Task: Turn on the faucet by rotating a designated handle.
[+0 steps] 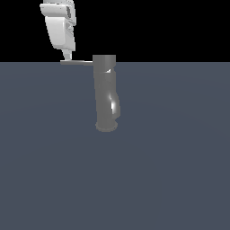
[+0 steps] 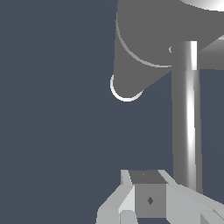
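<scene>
White gripper (image 1: 66, 57) above handle (image 1: 77, 62) tip, jaws' state unclear, faucet (image 1: 106, 92) upright on floor (image 1: 170, 157)

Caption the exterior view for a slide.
White gripper poised at the outer end of the thin handle that juts sideways from the top of the dark upright faucet.

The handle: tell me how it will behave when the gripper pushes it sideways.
The handle looks like a thin straight metal rod, so it is probably stiff and should swing rather than bend. Its glossy surface may let the gripper slip. The faucet has a flared base, so tipping seems unlikely.
</scene>
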